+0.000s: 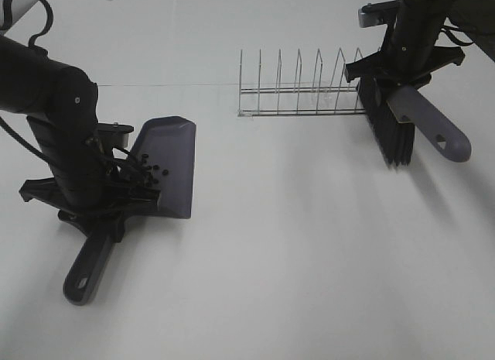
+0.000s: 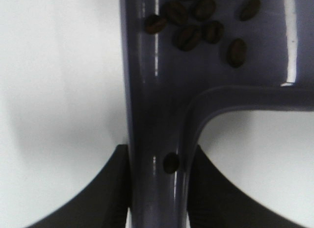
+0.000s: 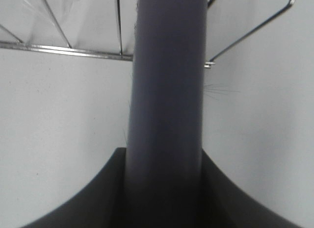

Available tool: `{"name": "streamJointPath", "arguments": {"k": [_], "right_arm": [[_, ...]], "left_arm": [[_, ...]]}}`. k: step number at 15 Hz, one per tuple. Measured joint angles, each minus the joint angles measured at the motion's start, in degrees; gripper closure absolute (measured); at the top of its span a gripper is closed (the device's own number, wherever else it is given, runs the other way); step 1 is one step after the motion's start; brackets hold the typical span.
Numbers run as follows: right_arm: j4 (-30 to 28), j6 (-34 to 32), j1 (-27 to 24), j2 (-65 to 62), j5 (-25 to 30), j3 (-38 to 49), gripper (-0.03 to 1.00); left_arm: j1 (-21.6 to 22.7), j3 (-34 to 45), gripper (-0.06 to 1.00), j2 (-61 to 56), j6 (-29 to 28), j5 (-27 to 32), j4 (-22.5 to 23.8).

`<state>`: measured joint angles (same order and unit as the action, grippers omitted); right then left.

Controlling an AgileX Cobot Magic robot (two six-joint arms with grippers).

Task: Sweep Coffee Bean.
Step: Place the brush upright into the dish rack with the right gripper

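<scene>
One wire dish rack (image 1: 302,93) stands at the back of the white table (image 1: 309,259). Its right end is just beside the one brush (image 1: 387,135). The right gripper (image 1: 402,73) pinches the brush handle. The left gripper (image 1: 100,209) pinches the one dustpan (image 1: 170,155) by its handle. The coffee beans (image 1: 152,174), about nine in the left wrist view, lie inside the dustpan, well apart from the brush.

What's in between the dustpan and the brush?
Just bare white table, seen in the exterior high view. The wire rack stands a bit farther back, beside the brush.
</scene>
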<state>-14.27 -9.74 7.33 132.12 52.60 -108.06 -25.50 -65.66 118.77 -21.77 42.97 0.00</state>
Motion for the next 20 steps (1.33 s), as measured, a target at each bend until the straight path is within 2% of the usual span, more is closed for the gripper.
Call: {"name": "streamJointPath", "arguments": {"k": [5, 12, 17, 20], "right_arm": [[-0.6, -0.4, -0.3, 0.1, -5.8, -0.2, 0.69], [2.9, 3.8, -2.3, 8.0, 0.9, -14.8, 0.69], [3.0, 4.1, -2.3, 8.9, 1.9, -16.4, 0.68], [3.5, 4.1, -2.5, 9.6, 4.6, -16.4, 0.43]], "left_arm": [[0.0, 0.0, 0.68, 0.0, 0.1, -0.1, 0.0], [0.0, 0.0, 0.68, 0.0, 0.2, -0.1, 0.0], [0.0, 0.0, 0.68, 0.0, 0.2, -0.1, 0.0], [0.0, 0.0, 0.68, 0.0, 0.2, -0.1, 0.0]]}}
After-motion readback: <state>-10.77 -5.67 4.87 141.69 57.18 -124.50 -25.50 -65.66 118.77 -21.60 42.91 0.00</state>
